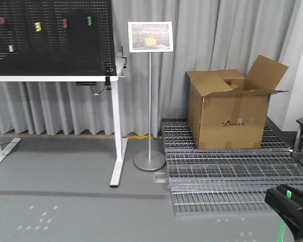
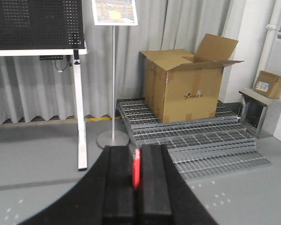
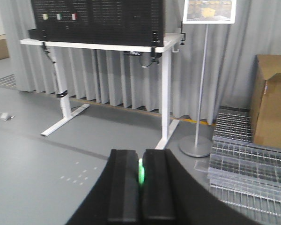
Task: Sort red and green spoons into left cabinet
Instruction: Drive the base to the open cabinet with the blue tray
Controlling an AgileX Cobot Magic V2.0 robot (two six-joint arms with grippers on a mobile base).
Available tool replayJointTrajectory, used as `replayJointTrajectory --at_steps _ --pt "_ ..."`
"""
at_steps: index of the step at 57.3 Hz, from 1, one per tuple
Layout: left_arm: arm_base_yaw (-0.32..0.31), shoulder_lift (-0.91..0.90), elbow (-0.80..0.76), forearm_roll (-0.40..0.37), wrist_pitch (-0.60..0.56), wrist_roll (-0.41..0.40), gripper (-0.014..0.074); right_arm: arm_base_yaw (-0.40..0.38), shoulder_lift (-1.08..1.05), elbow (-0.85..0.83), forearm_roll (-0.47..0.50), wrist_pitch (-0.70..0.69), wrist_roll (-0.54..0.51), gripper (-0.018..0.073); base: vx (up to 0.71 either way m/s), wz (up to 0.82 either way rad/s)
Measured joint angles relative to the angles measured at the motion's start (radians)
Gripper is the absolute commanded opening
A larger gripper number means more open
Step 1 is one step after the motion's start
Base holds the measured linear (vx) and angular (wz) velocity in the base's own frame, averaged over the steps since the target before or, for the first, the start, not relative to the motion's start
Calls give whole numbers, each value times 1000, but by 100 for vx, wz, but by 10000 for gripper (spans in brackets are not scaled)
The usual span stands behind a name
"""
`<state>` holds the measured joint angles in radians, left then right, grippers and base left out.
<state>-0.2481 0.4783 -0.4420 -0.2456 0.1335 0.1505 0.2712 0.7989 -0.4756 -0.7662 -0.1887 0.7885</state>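
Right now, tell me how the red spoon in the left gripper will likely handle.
The red spoon shows only as a thin sliver inside the shut left gripper, so it is probably very light and may flex. Pinched along so narrow a strip, it could pivot or slip if bumped.

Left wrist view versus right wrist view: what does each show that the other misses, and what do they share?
Only left wrist: the left hand shut on the red spoon, and a small carton on a grey stand. Only right wrist: the right hand shut on the green spoon, and the desk's far leg. Both: the sign stand, steel grating, cardboard box and pegboard.
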Motion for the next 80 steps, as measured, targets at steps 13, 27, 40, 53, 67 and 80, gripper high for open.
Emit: replayJointTrajectory --at_steps 13,27,40,53,67,80 --pt "0 0 0 0 1 0 -6 0 0 0 0 0 0 -6 72 -16" --pt "0 0 0 0 1 0 -6 0 0 0 0 0 0 -6 65 -26" --pt "0 0 0 0 1 0 -6 0 0 0 0 0 0 -6 54 -50" --pt "0 0 0 0 1 0 -6 0 0 0 0 0 0 -6 44 -77" --pt "0 0 0 0 1 0 -6 0 0 0 0 0 0 -6 38 -98" --pt "0 0 0 0 1 0 -6 0 0 0 0 0 0 -6 36 -96"
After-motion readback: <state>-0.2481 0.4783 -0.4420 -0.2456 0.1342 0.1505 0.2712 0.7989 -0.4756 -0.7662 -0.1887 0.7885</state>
